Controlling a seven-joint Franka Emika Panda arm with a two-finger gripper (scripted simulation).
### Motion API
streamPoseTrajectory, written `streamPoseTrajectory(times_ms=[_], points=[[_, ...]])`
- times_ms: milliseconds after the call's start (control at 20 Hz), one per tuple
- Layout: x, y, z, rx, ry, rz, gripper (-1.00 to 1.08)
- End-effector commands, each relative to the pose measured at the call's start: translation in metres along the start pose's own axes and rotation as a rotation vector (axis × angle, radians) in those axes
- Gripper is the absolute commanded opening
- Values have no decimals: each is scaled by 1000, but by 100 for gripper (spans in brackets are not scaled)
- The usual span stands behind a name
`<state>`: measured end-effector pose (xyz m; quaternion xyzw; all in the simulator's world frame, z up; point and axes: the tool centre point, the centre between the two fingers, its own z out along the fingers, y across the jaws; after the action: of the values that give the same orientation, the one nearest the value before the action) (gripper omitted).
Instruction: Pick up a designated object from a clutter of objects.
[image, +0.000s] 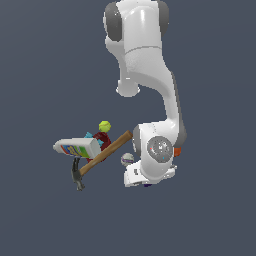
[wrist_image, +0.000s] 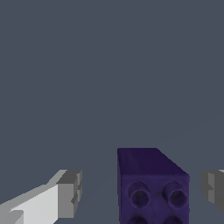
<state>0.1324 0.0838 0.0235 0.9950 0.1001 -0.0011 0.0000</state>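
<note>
Exterior view: the white arm (image: 150, 70) is seen bent down over a flat dark grey surface (image: 40, 220); no edges or corners of that surface are shown, and no room beyond it. The wrist housing is lowered close to the surface, with the end effector visible below it and only a small sliver of the purple block showing beneath. A white ball (image: 127, 159) is seen just beside the wrist, on the exterior view's left. Further that way the clutter is grouped: a wooden-handled hammer (image: 102, 155) lying slantwise, a white bottle (image: 77, 148) with a multicoloured label across it, a dark red item (image: 102, 140) behind, a yellow-green ball (image: 104, 126) on top. A sliver of orange (image: 177, 151) is glimpsed behind the wrist.

Wrist view: the end effector (wrist_image: 144, 192) is shown spread apart, one grey fingertip (wrist_image: 70, 192) on either side. The dark purple block (wrist_image: 151, 186), studded on its near face, is seen between the fingertips, untouched, nearer to one fingertip than the other. It rests on the same plain grey surface; the rest of the clutter is not shown.
</note>
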Motion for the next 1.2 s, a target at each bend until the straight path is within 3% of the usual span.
streamPoseTrajectory(times_ms=[0, 50, 100, 750, 1150], points=[[1, 0, 2, 0, 2, 0, 100], [2, 0, 1, 0, 2, 0, 100], [2, 0, 1, 0, 2, 0, -100], [1, -1, -1, 0, 2, 0, -100], [-5, -14, -28, 0, 2, 0, -100]])
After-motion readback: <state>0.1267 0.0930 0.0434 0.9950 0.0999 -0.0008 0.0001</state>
